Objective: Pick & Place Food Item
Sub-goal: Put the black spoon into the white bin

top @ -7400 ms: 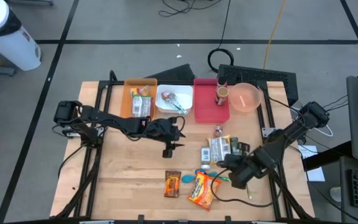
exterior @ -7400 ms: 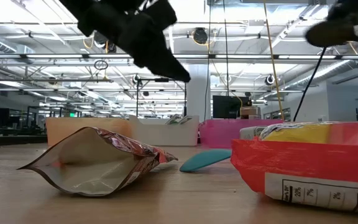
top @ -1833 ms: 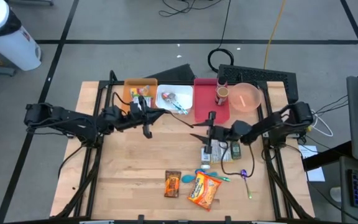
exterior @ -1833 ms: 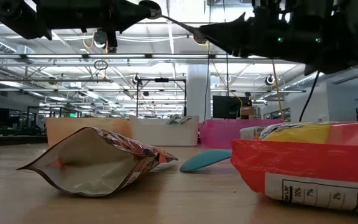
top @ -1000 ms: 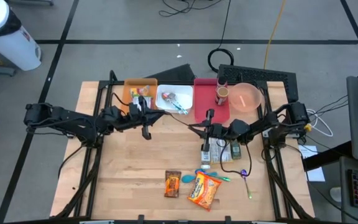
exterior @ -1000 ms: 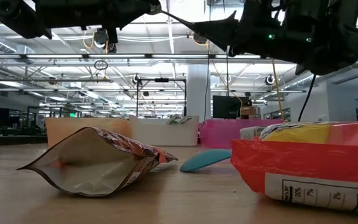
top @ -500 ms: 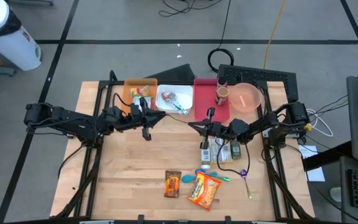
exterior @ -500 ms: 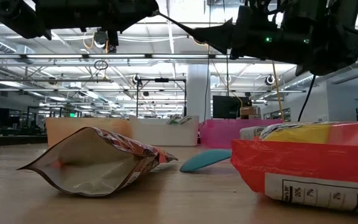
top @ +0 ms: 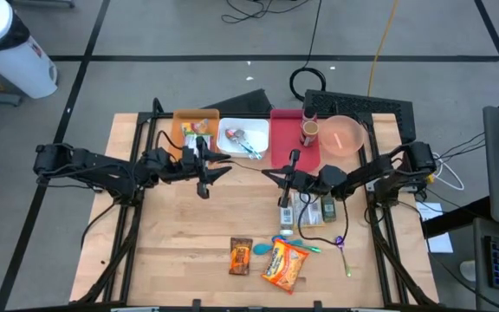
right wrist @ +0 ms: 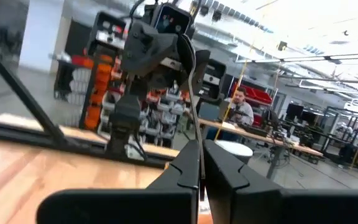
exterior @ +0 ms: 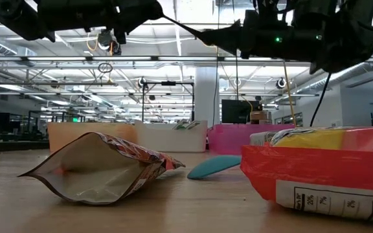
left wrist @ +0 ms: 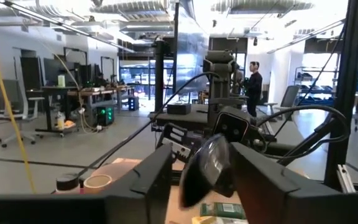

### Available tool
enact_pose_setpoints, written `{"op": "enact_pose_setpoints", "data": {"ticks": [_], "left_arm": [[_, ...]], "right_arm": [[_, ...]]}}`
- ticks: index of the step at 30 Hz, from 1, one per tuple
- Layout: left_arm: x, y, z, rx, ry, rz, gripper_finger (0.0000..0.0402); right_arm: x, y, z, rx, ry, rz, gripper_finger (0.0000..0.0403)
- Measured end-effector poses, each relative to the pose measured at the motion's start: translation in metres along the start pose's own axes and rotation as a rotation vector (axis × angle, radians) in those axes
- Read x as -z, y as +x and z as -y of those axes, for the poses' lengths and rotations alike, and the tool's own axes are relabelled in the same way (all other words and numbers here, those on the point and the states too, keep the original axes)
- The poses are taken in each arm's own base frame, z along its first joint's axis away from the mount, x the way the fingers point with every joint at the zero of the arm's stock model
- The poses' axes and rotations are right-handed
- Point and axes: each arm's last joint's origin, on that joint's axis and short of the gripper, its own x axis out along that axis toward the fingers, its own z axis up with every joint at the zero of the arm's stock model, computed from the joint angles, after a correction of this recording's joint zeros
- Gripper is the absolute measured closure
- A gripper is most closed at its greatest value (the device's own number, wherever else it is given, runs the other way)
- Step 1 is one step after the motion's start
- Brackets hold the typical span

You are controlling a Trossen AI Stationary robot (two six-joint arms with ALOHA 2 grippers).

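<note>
A thin dark spoon (exterior: 183,27) spans the gap between my two grippers, high above the middle of the table. My left gripper (top: 219,168) is open, its fingers standing on either side of the spoon's bowl (left wrist: 207,167). Facing it from the right, my right gripper (top: 271,176) is shut on the spoon's handle. Food packets lie on the table below: a brown one (top: 240,256), an orange bag (top: 284,265) and wrapped bars (top: 306,208). My left gripper has the spoon's bowl between its open fingers (left wrist: 253,177); I cannot tell whether they touch it. My right gripper pinches the spoon's thin handle (right wrist: 197,138) between its two fingers. The fingers come nearly level from the table's right and lie along the handle. The spoon is lifted clear of the table.
Along the far edge stand an orange bin (top: 180,139), a white bin (top: 243,149), a red bin (top: 284,152) with a cup, and a pink bowl (top: 343,136). A teal utensil (top: 280,246) and a purple one (top: 340,243) lie near the packets. Bare wood lies at the near left.
My left gripper has risen and turned, and is open around the spoon's bowl end. My right gripper has moved up and to the left, shut on the handle, and its wrist has turned a lot.
</note>
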Motion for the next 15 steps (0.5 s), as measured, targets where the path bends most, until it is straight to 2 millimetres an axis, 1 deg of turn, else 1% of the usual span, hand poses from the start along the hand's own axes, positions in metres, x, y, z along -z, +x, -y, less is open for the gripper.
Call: {"op": "enact_pose_setpoints", "data": {"ticks": [4,7,12,15], "left_arm": [[-0.003,-0.001,0.000,0.000,0.005,0.012,0.0204],[-0.014,-0.005,0.002,0.029,0.015,0.057,0.0191],[-0.032,-0.017,0.008,0.087,0.052,0.114,0.0186],[-0.041,-0.026,0.011,0.099,0.096,0.116,0.0189]], "right_arm": [[-0.014,0.005,0.005,0.000,-0.060,-0.074,0.0402],[-0.026,0.010,0.010,-0.005,-0.106,-0.146,0.0403],[-0.042,0.020,0.021,-0.015,-0.204,-0.296,0.0403],[-0.046,0.026,0.029,-0.036,-0.243,-0.404,0.0403]]}}
